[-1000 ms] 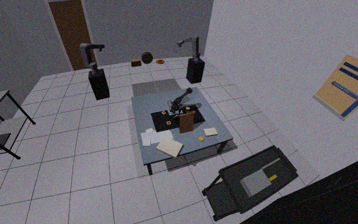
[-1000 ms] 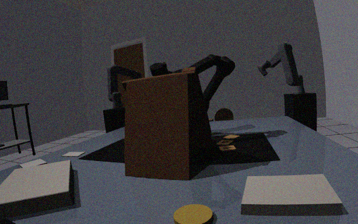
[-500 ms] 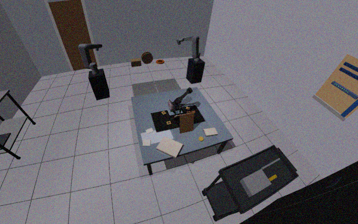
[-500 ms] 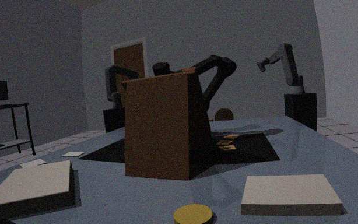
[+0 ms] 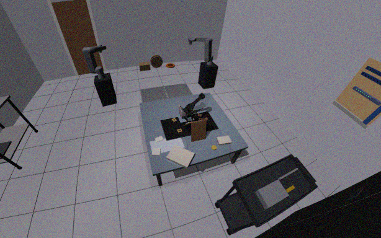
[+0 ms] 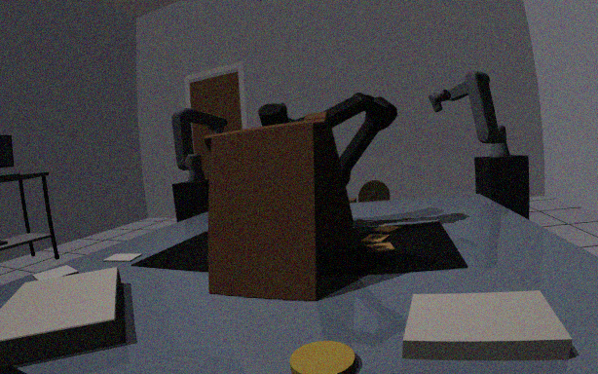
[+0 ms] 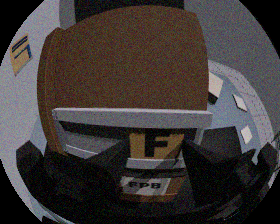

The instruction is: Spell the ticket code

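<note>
Tile F (image 7: 166,136) sits at the letter rail (image 7: 133,118) on the board (image 5: 198,131) (image 6: 261,214) (image 7: 126,60), gripped between the fingers of our gripper (image 5: 187,121) (image 7: 156,143); the ticket (image 7: 141,185) appears to read FPB; we see no other letter in the visible part of the rail, so we judge this the first placement, with pushing home and letting go left; P and B remain, probably among the loose tiles (image 5: 179,131) (image 6: 378,238) lying on the mat (image 5: 171,133) (image 6: 420,255), their letters unreadable to us.
</note>
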`<control>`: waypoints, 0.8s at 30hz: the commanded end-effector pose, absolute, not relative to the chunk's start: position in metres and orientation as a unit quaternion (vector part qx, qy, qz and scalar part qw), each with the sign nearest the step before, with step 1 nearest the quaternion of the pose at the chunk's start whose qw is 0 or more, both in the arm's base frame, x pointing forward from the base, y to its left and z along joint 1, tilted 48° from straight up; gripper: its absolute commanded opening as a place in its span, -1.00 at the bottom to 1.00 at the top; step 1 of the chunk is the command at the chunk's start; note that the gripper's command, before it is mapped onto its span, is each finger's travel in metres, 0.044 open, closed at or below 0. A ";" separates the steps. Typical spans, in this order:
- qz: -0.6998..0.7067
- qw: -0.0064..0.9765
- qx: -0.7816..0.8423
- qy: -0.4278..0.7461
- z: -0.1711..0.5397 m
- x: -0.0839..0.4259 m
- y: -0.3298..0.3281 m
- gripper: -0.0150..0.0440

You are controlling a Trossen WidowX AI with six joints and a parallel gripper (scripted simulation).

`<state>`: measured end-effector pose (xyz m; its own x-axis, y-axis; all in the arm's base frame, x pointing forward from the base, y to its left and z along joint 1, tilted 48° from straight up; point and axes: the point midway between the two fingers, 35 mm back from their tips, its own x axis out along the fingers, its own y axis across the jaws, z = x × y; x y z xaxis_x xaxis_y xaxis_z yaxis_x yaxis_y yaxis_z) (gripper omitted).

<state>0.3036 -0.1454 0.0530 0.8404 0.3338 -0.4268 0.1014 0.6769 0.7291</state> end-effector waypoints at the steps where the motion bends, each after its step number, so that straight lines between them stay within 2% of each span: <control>1: 0.064 0.873 0.398 0.275 0.055 0.304 -0.144 -0.49; 24: 0.064 0.873 0.398 0.275 0.064 0.305 -0.135 -0.49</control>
<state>0.3052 -0.1364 0.0629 0.8414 0.3331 -0.4255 0.0996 0.6783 0.7280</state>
